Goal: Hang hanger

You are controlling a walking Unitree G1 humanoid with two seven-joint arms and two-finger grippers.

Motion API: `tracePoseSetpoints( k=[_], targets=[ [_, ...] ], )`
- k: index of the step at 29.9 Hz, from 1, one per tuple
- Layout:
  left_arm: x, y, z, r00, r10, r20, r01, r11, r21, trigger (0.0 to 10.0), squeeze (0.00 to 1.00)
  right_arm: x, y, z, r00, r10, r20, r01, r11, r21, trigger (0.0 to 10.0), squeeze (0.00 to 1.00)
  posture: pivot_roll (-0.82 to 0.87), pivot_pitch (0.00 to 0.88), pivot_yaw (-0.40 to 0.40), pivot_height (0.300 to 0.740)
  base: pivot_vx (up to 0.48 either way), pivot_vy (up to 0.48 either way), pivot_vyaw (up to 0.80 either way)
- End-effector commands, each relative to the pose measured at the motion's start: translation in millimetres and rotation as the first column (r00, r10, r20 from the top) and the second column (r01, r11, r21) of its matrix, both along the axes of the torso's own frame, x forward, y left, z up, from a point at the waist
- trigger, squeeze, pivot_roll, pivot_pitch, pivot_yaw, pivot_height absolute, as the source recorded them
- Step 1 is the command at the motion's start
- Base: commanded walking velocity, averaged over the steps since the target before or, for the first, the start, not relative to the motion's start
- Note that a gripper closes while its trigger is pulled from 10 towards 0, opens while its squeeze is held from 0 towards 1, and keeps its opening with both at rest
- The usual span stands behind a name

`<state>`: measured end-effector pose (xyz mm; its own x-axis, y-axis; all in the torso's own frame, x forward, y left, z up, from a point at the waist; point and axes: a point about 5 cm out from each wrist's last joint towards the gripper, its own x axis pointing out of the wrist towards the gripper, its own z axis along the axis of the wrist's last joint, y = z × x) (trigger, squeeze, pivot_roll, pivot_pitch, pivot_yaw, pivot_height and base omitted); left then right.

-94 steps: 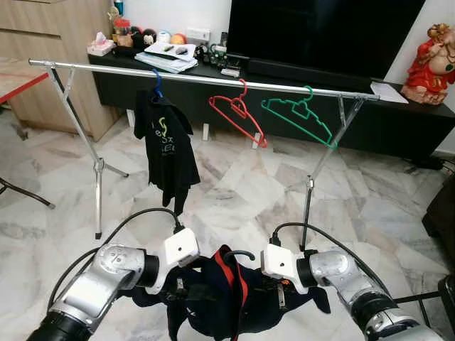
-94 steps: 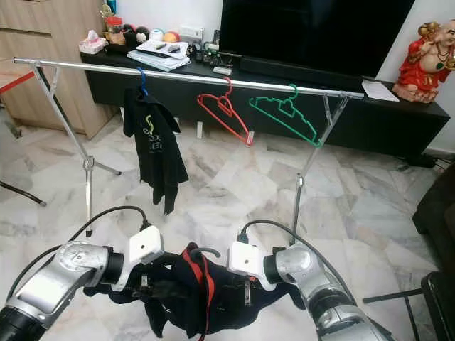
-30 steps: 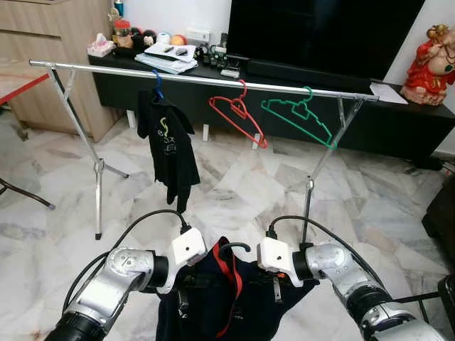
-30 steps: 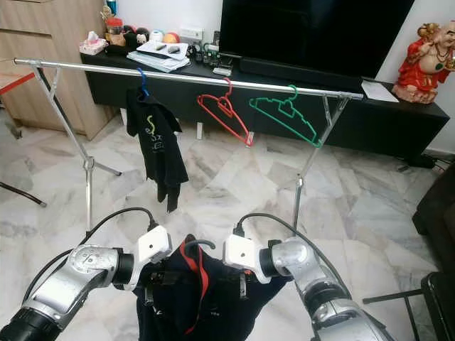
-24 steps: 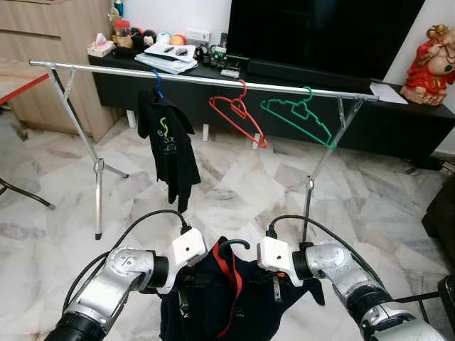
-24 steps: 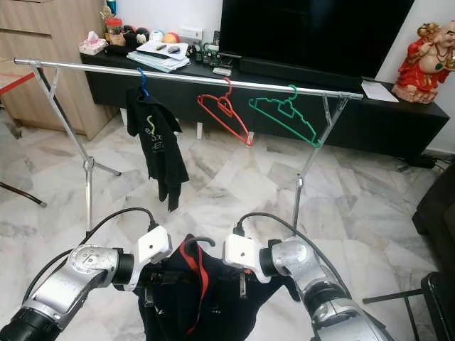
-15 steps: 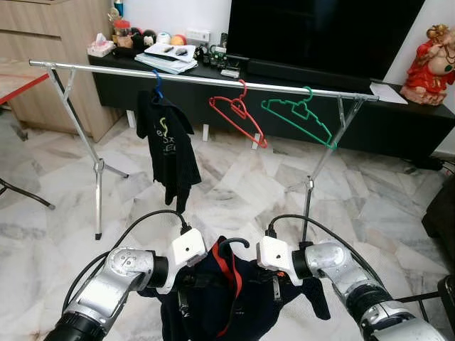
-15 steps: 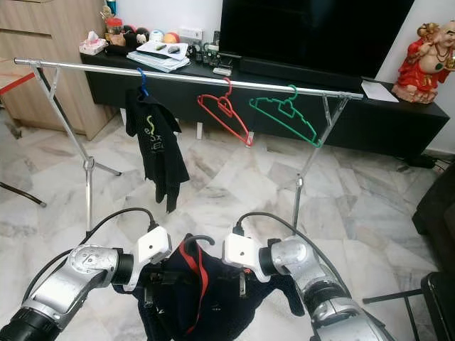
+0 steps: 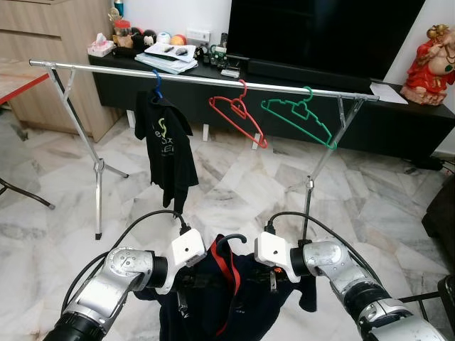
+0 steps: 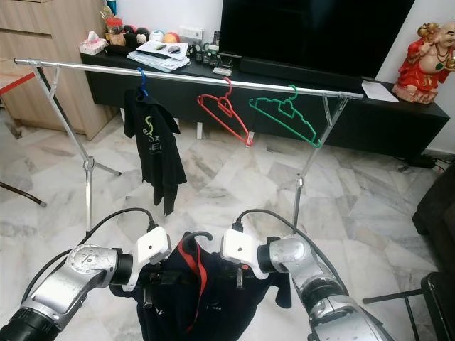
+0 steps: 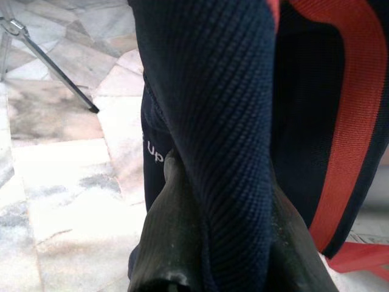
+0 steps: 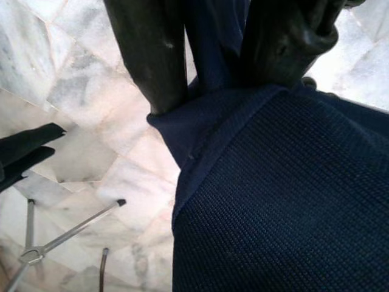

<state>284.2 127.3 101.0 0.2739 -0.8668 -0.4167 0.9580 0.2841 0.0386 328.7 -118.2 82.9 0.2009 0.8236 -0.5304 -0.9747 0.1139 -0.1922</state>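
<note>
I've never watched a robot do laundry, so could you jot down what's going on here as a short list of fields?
Held item: navy garment with red stripe, on a black hanger
Left gripper: fingers clamped on the garment
Right gripper: fingers clamped on the garment
Rail: silver, across the room ahead
Already hanging: black shirt on a blue hanger, red hanger, green hanger
Floor: marble tiles

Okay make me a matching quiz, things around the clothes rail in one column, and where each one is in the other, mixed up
Things:
1. blue hanger
2. green hanger
3. red hanger
4. navy shirt

Places:
A. bare, middle of the rail
B. held by the left gripper and the right gripper
C. carries a black shirt
D. bare, nearest the rail's right end

Pairs: 1-C, 2-D, 3-A, 4-B
</note>
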Motion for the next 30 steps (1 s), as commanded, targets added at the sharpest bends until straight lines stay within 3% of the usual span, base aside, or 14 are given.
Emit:
tracePoseSetpoints(
  k=[1,15,25,30],
  targets=[
    [-3.5,-6.7,-3.7,0.999,-0.038,-0.009,0.038,0.999,0.013,0.0,0.00,12.4,-5.1,15.9,0.996,-0.055,0.069,0.055,0.998,0.006,10.0,1.00,0.14,0.036,-0.102,0.740,0.000,0.000,0.00],
    [7.7,4.7,-10.0,0.988,0.154,0.008,-0.154,0.988,-0.017,0.0,0.00,11.1,-6.6,16.4,0.997,-0.016,0.076,0.018,1.000,-0.025,10.0,1.00,0.14,0.038,-0.101,0.740,0.000,0.000,0.00],
    [9.5,4.3,-12.4,0.985,0.171,0.002,-0.171,0.985,-0.034,0.0,0.00,5.4,-11.6,10.7,0.998,0.052,0.029,-0.049,0.995,-0.089,10.0,1.00,0.13,0.037,-0.099,0.740,0.000,0.000,0.00],
    [14.8,9.8,-13.7,0.971,0.236,0.032,-0.235,0.972,-0.028,0.0,0.00,8.8,-14.4,12.5,0.997,0.027,0.077,-0.017,0.993,-0.120,10.0,1.00,0.13,0.039,-0.097,0.740,0.000,0.000,0.00]
  ],
)
